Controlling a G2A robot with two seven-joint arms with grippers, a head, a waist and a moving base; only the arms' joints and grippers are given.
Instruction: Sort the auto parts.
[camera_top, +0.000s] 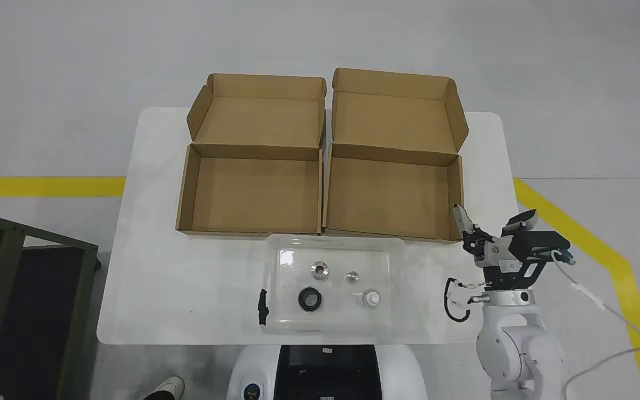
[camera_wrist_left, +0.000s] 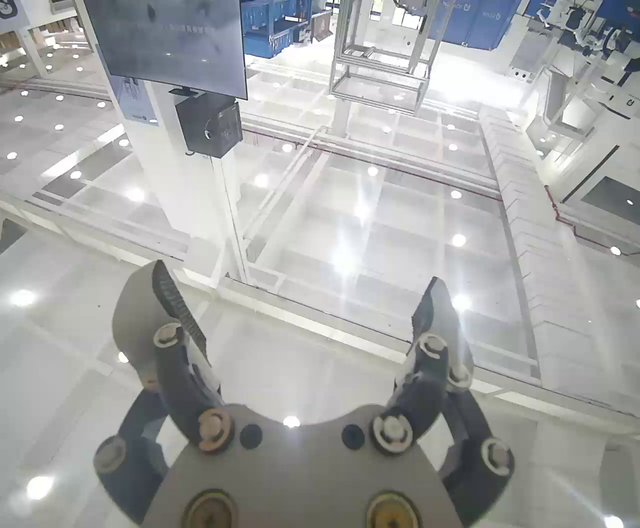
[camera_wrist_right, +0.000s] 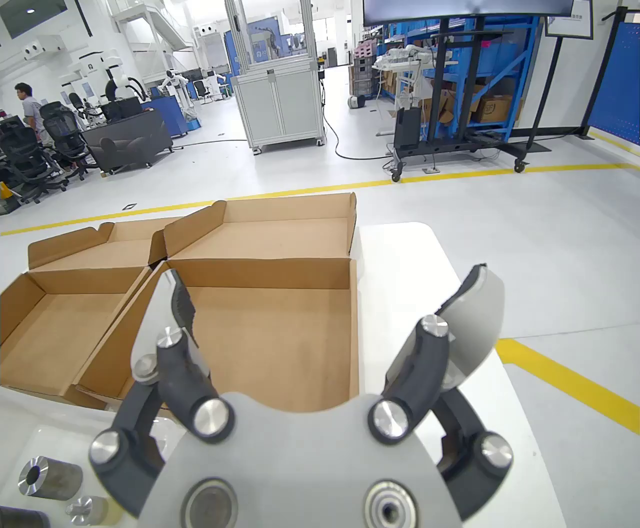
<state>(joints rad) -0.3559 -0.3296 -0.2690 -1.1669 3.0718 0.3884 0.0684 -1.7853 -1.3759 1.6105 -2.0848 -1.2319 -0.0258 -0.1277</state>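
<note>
A clear tray (camera_top: 335, 245) at the table's front middle holds a steel cylinder (camera_top: 320, 269), a small metal piece (camera_top: 352, 277), a black ring (camera_top: 311, 297) and a whitish part (camera_top: 371, 298). Behind it stand two open cardboard boxes, left (camera_top: 250, 195) and right (camera_top: 392, 197), both bare inside. My right gripper (camera_top: 475, 235) hangs open at the right box's front right corner, holding nothing. From its wrist, the right gripper (camera_wrist_right: 325, 290) faces that box (camera_wrist_right: 270, 325), with the steel cylinder (camera_wrist_right: 47, 477) nearby. My left gripper (camera_wrist_left: 297, 280) is open, pointing up at the ceiling.
The white table (camera_top: 160, 270) has bare room left of the tray and boxes. A black cable loop (camera_top: 455, 298) hangs by the right arm. A dark rack (camera_top: 40, 300) stands off the table's left side. Yellow floor tape (camera_top: 60, 186) runs beside the table.
</note>
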